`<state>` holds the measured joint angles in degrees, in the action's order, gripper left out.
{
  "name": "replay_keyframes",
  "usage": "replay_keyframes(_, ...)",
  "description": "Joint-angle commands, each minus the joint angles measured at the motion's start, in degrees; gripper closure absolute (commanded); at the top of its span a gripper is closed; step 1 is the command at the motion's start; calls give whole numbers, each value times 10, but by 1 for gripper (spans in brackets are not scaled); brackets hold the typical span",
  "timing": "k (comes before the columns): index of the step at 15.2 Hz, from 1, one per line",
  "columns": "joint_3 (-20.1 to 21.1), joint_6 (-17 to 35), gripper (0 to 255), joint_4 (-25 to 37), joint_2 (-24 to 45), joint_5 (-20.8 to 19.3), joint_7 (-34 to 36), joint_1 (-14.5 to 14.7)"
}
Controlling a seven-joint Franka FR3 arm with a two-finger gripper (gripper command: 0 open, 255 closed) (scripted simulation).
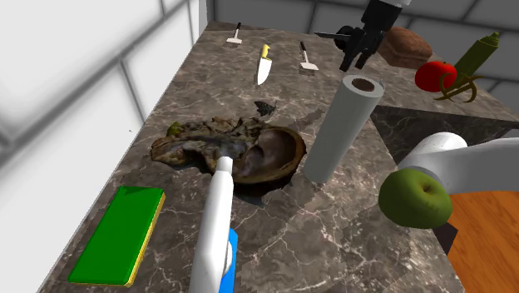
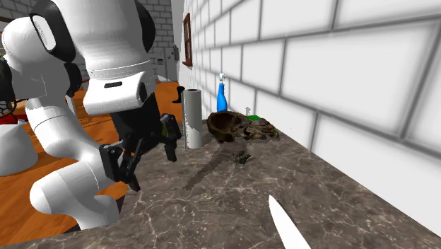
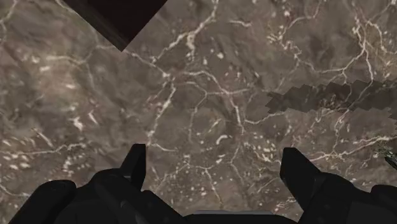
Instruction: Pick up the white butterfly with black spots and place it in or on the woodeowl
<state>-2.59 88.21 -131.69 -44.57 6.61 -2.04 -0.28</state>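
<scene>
Lying apart from owl [image 1: 279,151], dark butterfly [image 1: 264,107]

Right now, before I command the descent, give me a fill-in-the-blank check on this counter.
The gripper is ____, with nothing between its fingers.
The knife has a ____ handle.
The paper towel roll stands ____ on the marble counter.
The book has a ____ cover.
Missing words: open; yellow; upright; green.
</scene>
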Motion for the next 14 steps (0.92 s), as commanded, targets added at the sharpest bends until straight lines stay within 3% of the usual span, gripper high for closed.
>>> replay_keyframes(1,0,0,0,0,0,0,0,0)
replay_keyframes(14,96,112,0,51,132,8,-168,140)
